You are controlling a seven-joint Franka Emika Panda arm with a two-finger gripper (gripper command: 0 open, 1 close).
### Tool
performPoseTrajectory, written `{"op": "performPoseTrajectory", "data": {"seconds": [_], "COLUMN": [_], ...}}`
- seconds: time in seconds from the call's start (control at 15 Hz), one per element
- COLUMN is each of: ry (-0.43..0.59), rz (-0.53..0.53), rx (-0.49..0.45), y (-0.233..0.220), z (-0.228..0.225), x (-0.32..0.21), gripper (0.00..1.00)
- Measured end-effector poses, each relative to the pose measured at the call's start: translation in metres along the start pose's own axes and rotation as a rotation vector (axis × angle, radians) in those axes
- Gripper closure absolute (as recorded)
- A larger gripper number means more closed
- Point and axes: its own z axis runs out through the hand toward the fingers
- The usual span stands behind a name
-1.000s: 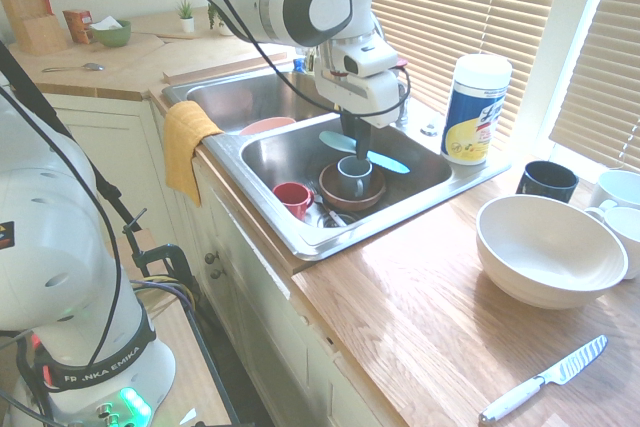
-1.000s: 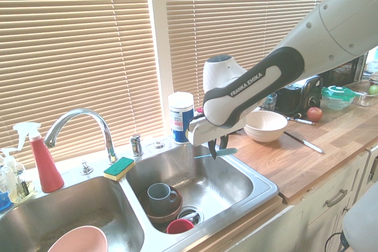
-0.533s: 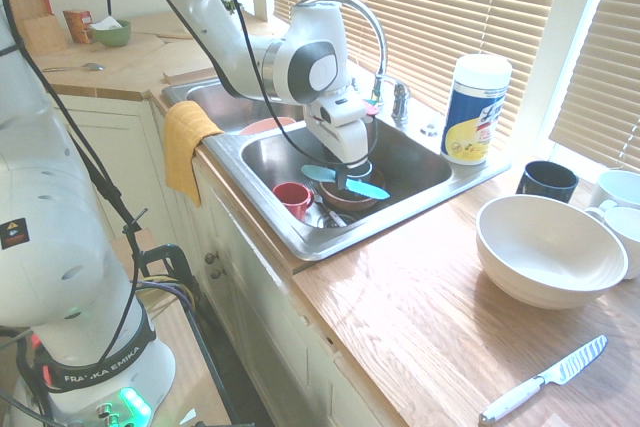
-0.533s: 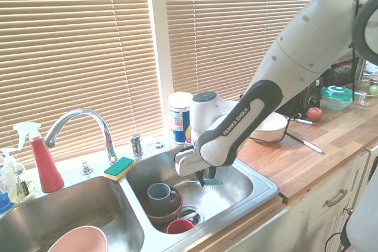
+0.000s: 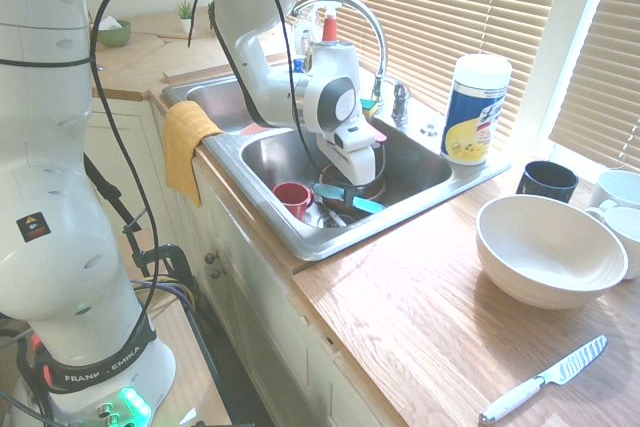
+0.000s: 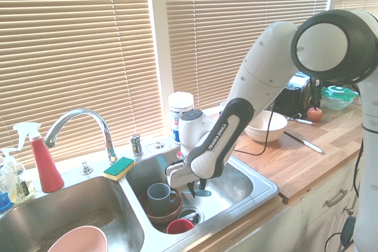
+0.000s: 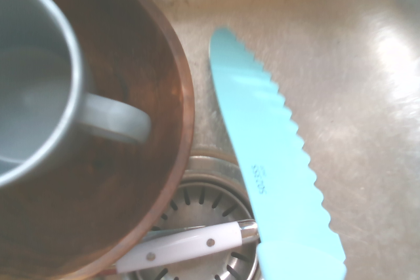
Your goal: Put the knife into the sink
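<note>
The hand (image 5: pixel 348 197) is closed on the turquoise serrated knife (image 5: pixel 369 205), holding it low within the near basin of the stainless steel sink (image 5: pixel 408 175). The wrist view shows the blade beside a brown bowl (image 7: pixel 161 70) holding a grey mug (image 7: pixel 39 103), and a white-handled utensil (image 7: pixel 180 245) over the drain strainer (image 7: pixel 200 195).

Clockwise about the hand in the first exterior view, a wipes canister (image 5: pixel 475 112) stands at two o'clock, a dark mug (image 5: pixel 547 181) at three; a cream bowl (image 5: pixel 548 257) sits between three and four, and a silver-bladed knife (image 5: pixel 545 380) lies on the bench (image 5: pixel 420 327) between four and five. A red cup (image 5: pixel 292 200) sits at nine, a yellow towel (image 5: pixel 188 147) near ten.
</note>
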Motion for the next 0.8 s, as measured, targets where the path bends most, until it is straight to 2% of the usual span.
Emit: {"op": "performPoseTrajectory", "data": {"seconds": [0.07, 0.13, 0.8], "ry": [-0.007, -0.013, -0.039], "rz": [-0.001, -0.002, -0.012], "rx": [-0.006, -0.009, -0.033], "y": [0.002, 0.004, 0.019], "z": [0.009, 0.016, 0.047], "x": [0.002, 0.004, 0.013], "gripper": [1.00, 0.00, 0.00]}}
